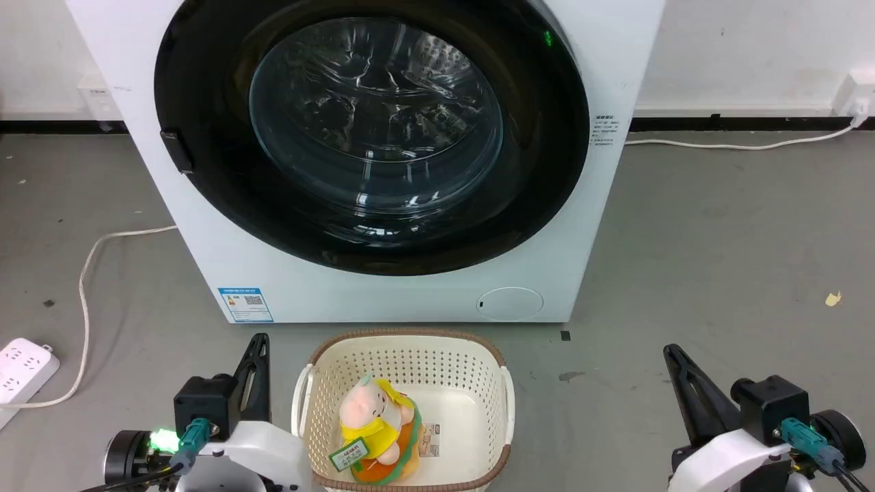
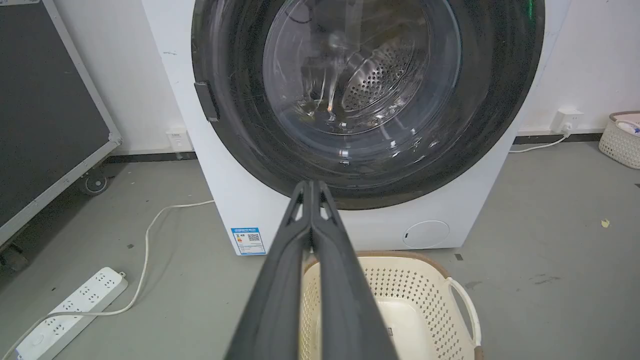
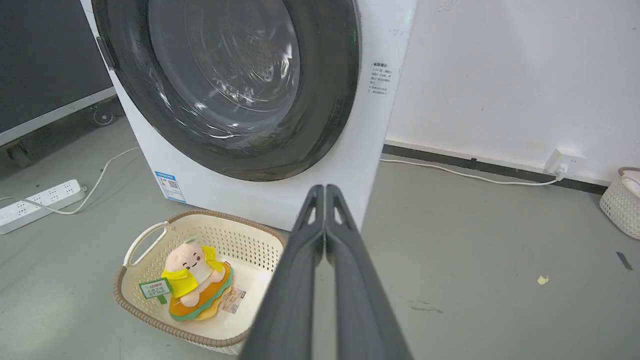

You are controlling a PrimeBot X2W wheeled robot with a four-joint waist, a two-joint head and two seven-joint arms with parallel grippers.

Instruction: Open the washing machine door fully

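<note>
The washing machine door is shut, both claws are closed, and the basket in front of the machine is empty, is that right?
Not quite. The basket is not empty: a plush toy in a yellow top lies in it, as the head view shows. The rest holds: the washing machine door is shut, and the left claw and right claw are both closed.

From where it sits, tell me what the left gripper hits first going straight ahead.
Likely the washing machine door, at its lower black rim. The left gripper aims there, above the basket; depth is unclear.
</note>
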